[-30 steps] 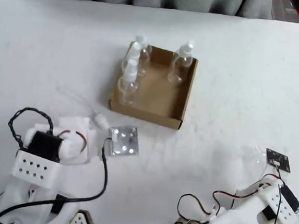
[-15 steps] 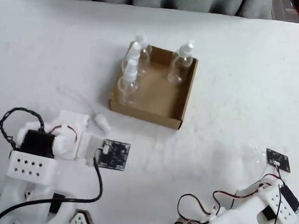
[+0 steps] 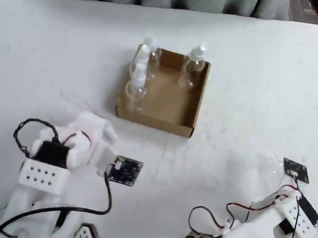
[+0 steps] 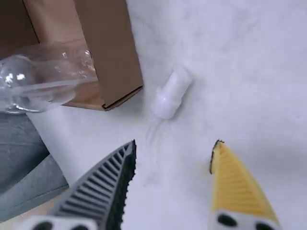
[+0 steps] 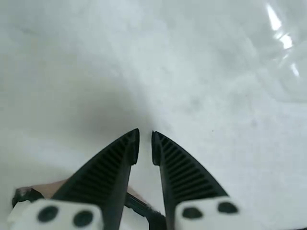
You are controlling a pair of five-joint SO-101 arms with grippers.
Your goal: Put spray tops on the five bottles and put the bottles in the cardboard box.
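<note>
Left gripper [image 4: 173,143] angled down, jaws spread wide. Right gripper [image 5: 145,133] pointing down, jaws almost touching.

Cardboard box [image 3: 153,121]: one, centre of the frame.
Capped bottles [image 3: 134,93]: four, standing in the box.
Loose spray top [image 4: 170,93]: one, left of centre.
Uncapped clear bottle [image 5: 288,57]: one, lying at lower right.

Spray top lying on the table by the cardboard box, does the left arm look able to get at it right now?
Probably yes. The left gripper hangs open just short of the spray top, which lies on bare table apart from the cardboard box, with nothing between.
</note>
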